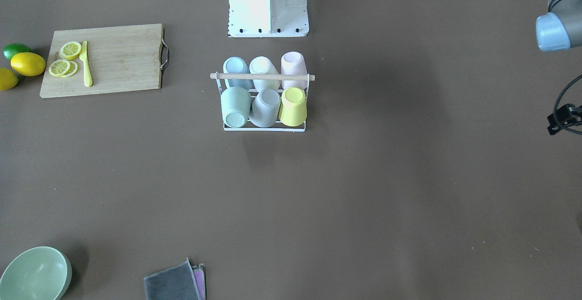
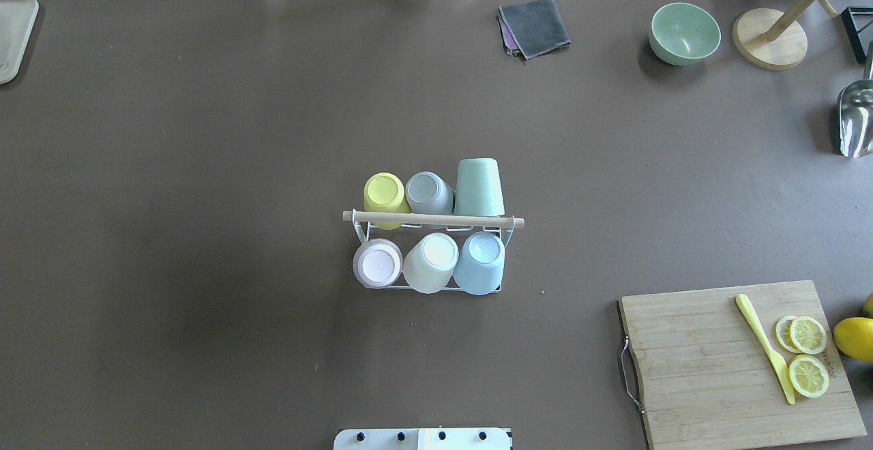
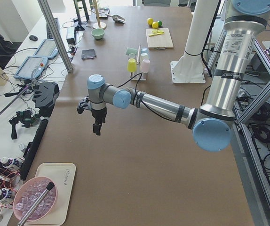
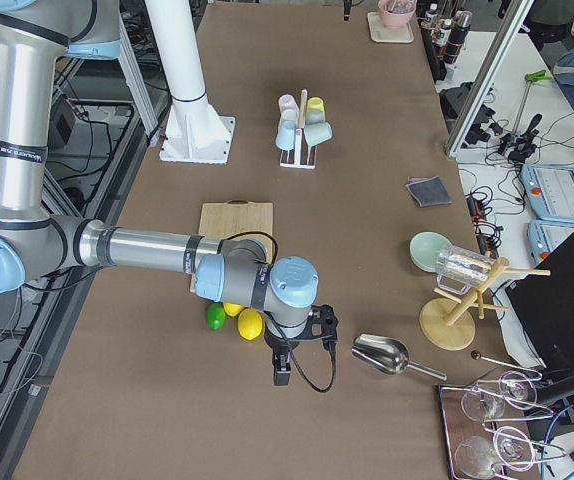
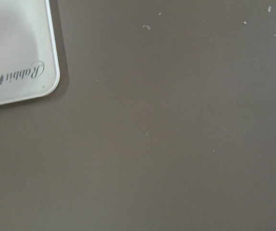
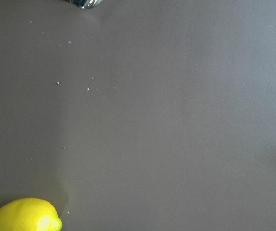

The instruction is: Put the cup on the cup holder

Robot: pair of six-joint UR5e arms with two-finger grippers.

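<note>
The cup holder [image 2: 433, 219], a white wire rack with a wooden rod on top, stands at mid-table and also appears in the front view [image 1: 262, 77]. Several cups sit upside down on its prongs, among them a yellow cup [image 2: 385, 194], a green cup [image 2: 479, 187] and a blue cup [image 2: 479, 262]. My left gripper [image 3: 97, 129] hangs over the table's left end, far from the rack. My right gripper [image 4: 281, 375] hangs over the right end near the lemons. For both I cannot tell whether they are open or shut. Neither wrist view shows any fingers.
A cutting board [image 2: 736, 361] carries a yellow knife [image 2: 764, 348] and lemon slices, with whole lemons [image 4: 250, 323] beside it. A green bowl [image 2: 684, 33], a grey cloth [image 2: 535, 26], a metal scoop [image 2: 855, 119], a wooden mug stand [image 2: 771, 44] and a white tray [image 2: 13, 34] lie around the edges.
</note>
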